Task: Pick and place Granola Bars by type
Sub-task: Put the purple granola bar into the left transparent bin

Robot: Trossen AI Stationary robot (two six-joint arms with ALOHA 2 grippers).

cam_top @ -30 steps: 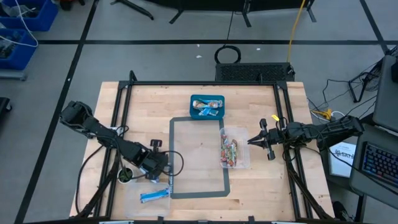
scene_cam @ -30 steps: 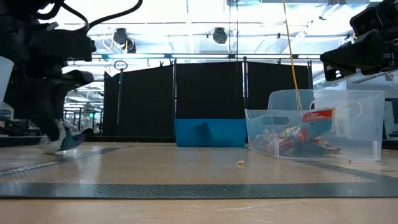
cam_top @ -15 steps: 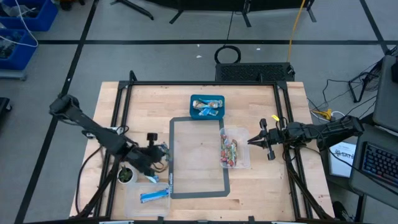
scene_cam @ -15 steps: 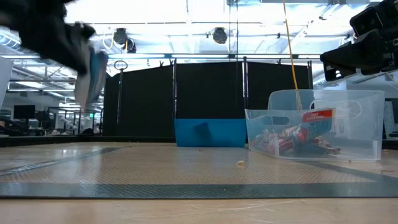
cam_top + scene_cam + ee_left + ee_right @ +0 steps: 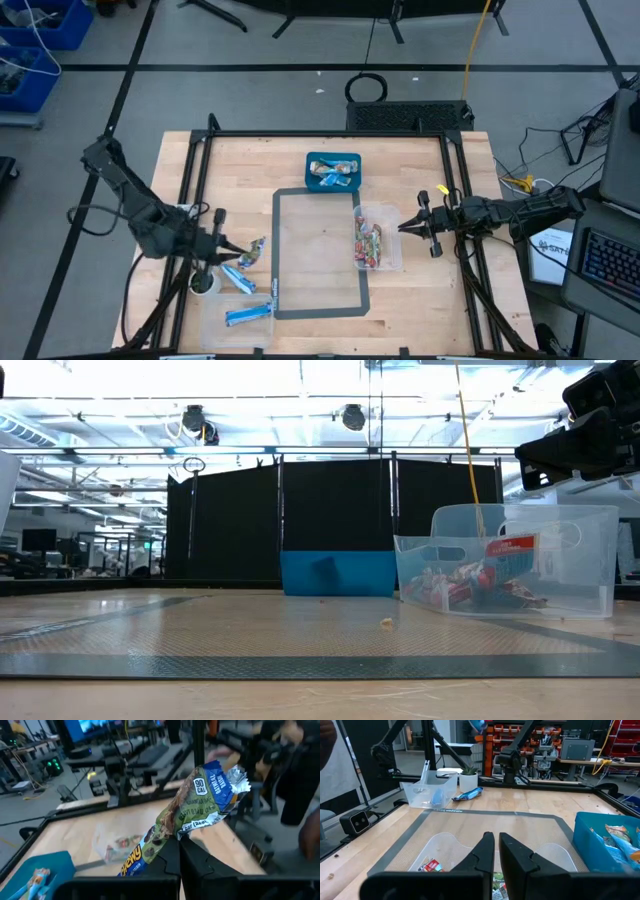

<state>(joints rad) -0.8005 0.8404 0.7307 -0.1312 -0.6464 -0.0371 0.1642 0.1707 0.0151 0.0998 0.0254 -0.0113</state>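
On the table, a bar is seen clamped by the left gripper in its wrist view; the right gripper is closed, empty.

One blue bar lies loose on the table, another is in a clear bin and one more is held up. Three bins: one blue, two clear. One pot.

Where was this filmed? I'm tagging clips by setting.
Probably a robotics lab or workshop: a wooden table inside a metal frame, black curtain panels behind it, and benches loaded with equipment beyond.
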